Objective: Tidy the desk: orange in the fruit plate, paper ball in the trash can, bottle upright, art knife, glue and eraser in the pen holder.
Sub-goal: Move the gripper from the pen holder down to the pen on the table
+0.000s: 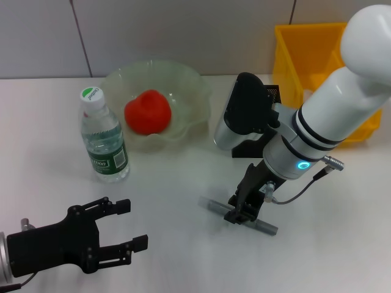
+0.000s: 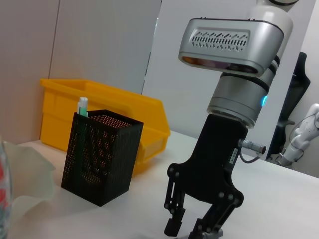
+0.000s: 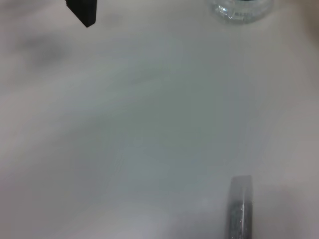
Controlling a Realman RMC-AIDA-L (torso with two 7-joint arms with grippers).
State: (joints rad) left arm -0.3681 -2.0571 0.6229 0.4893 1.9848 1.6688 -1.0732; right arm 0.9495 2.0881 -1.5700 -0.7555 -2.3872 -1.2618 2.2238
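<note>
The orange (image 1: 147, 112) lies in the fruit plate (image 1: 189, 82) at the back of the desk (image 1: 177, 183). The bottle (image 1: 104, 139) stands upright to the left of the plate. A grey art knife (image 1: 264, 227) lies flat on the desk, and my right gripper (image 1: 243, 209) is lowered over its middle, closing, with a finger on either side. The pen holder (image 2: 102, 157) stands behind that arm with a green-capped glue tube (image 2: 82, 106) in it. The trash can (image 1: 305, 55) is at the back right. My left gripper (image 1: 133, 224) rests open at the front left. Paper ball and eraser are out of view.
In the left wrist view the right gripper (image 2: 189, 228) stands on the desk in front of the trash can (image 2: 109, 107). The right wrist view shows the knife's end (image 3: 240, 209) and the bottle's base (image 3: 239, 7). A wall closes off the back.
</note>
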